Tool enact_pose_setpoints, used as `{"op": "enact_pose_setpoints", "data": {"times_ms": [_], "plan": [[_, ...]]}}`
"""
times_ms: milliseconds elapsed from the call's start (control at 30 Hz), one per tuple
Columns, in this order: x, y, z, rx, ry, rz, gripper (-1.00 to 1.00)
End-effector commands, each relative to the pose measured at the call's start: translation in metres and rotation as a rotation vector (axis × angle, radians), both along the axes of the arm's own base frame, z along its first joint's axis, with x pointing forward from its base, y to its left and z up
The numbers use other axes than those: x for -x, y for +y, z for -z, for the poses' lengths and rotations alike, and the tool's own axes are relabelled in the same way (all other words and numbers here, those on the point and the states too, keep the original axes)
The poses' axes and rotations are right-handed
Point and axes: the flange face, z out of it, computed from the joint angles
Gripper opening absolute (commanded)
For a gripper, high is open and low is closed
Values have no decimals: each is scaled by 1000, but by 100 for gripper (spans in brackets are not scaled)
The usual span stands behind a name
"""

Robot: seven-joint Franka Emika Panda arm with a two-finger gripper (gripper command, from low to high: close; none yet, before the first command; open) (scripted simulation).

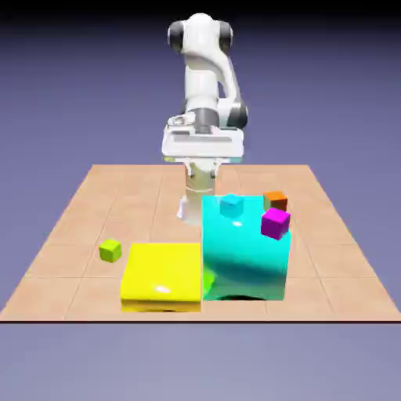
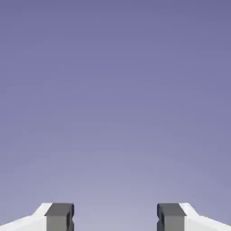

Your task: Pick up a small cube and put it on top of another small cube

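Because your gripper (image 2: 115,217) hangs well above the table (image 1: 157,188) near the robot's base, with its fingertips spread and nothing between them, your next move turns on getting across and down to the lime-green cube (image 1: 110,251). You see that cube on the tabletop, toward the exterior view's left and nearer the camera than the gripper, just beside the yellow block (image 1: 162,270) but apart from it. The light-blue cube (image 1: 231,205), your likely stacking target, lies the other way from it, at the big cyan block (image 1: 245,254).
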Motion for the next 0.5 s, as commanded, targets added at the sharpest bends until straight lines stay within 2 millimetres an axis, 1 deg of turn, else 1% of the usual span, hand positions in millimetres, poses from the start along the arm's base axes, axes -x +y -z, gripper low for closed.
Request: {"op": "enact_pose_setpoints", "data": {"times_ms": [0,133,233,367,467], "plan": [[-10,-7,5,-1,46,8,0],[-46,-39,28,-11,232,35,0],[-70,-65,48,-24,370,50,0],[-94,-101,80,-49,552,65,0],[-108,-130,106,-73,686,72,0]]}}
